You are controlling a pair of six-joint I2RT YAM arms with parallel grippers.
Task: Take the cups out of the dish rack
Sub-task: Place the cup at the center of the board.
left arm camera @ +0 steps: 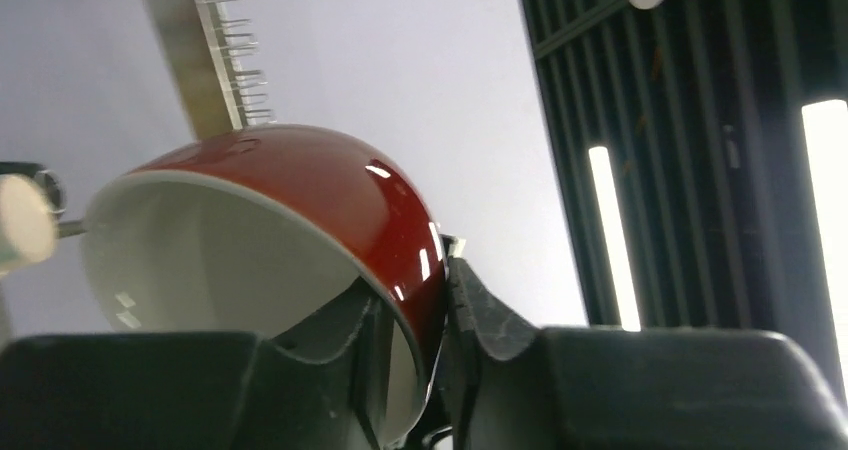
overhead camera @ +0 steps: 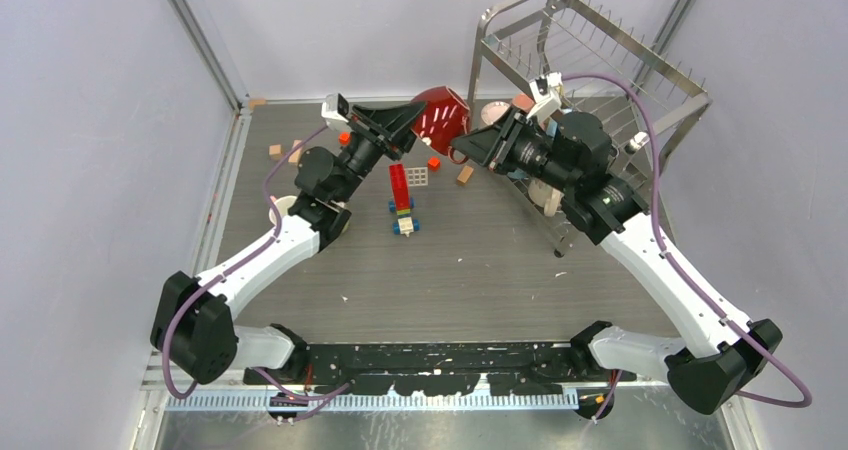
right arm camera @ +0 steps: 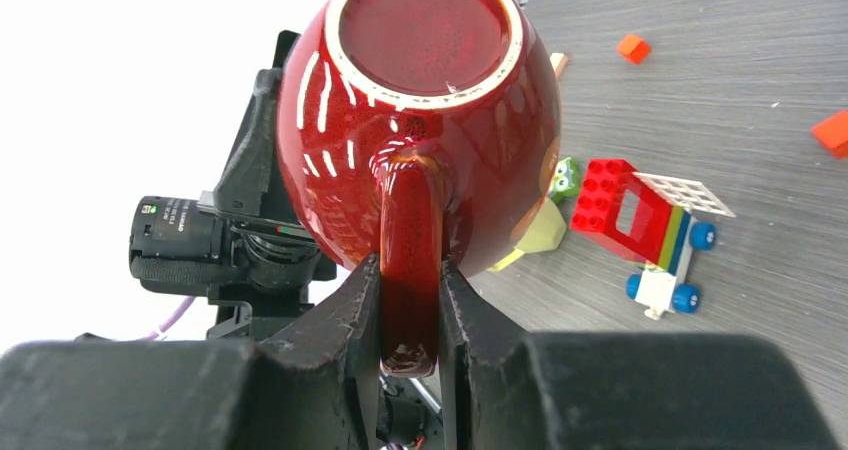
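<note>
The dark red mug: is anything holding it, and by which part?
Both grippers hold the dark red mug: the right gripper clamps its handle, the left gripper pinches its rim, one finger inside, one outside.

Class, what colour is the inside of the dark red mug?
Off-white inside the mug, clearest in the left wrist view.

The dark red mug (overhead camera: 441, 115) is glossy with a white inside. It hangs tilted above the table, mouth to the left, handle pinched by the right gripper (right arm camera: 410, 300), rim by the left gripper (left arm camera: 432, 320). The silver wire dish rack (overhead camera: 600, 45) stands upright at the far right, a beige cup (overhead camera: 547, 198) low in it
</note>
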